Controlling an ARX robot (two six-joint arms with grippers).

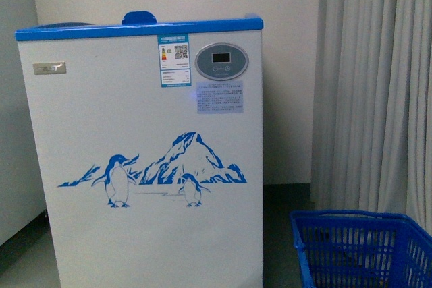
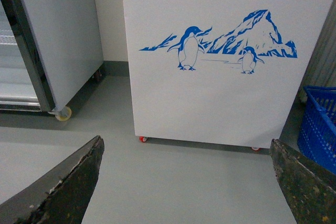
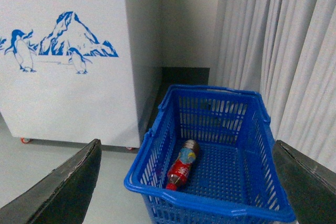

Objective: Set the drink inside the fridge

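Note:
The drink (image 3: 182, 169), a plastic bottle with a red and blue wrap, lies on its side in the blue basket (image 3: 210, 203). The basket stands on the floor beside the fridge (image 3: 58, 93). The fridge (image 1: 142, 166) is a white chest with a blue top rim, a penguin-and-mountain picture and an oval display. Its front and small wheels also show in the left wrist view (image 2: 220, 103). My right gripper (image 3: 186, 182) is open above the basket's near rim, the bottle between and beyond its fingers. My left gripper (image 2: 186, 182) is open over bare floor in front of the fridge.
A tall grey-white cabinet (image 2: 58, 35) on castors stands on the other side of the fridge from the basket (image 1: 358, 247). Pale curtains (image 1: 371, 85) hang behind the basket. Grey floor (image 2: 178, 182) lies before the fridge.

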